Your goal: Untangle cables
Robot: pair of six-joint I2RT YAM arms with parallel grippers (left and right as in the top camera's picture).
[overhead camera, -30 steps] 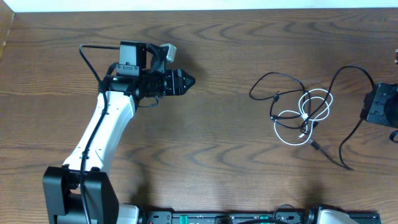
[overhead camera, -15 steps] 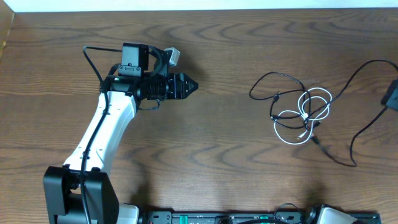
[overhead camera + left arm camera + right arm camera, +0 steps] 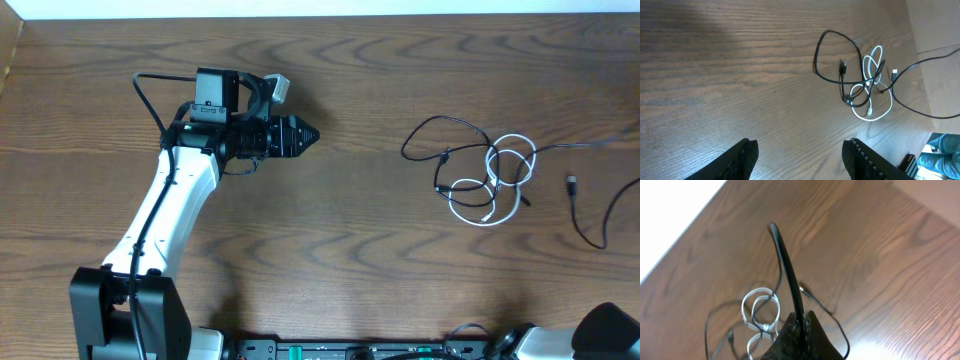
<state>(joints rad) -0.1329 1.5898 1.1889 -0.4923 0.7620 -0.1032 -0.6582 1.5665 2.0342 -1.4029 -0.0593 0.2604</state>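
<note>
Setting: dark wood-grain worktop [image 3: 360,250], pale strip along the far edge.
Cords: black cord [image 3: 786,265] and white cord [image 3: 871,118] lie knotted together near the right edge, abt mid-depth. The white makes several small loops. The black throws one wider loop on the side facing the left arm [image 3: 180,190].
Right jaws: together, clamped on a strand of the black cord. The wrist cam looks down on the knot, so I judge them lifted above the worktop. They're outside the overhead frame.
Left jaws: apart, nothing between them. They hover over the middle of the worktop, nose aimed at the right edge.
Key relation: the knot sits well apart from the left jaws, straight ahead along the worktop's length. The held black strand runs out from the knot twd the right edge, so that's the pull axis. The right arm is nearer and already has hold.
Loose end: a black plug [image 3: 571,183] lies by the right edge, apart from the knot.
In the way: only bare wood betw left jaws and knot.
Next (my guess): the left needs to pin or pinch the white loops while the right draws the black out.
Risk: w/o a pin, the whole knot prob drags along as one.
</note>
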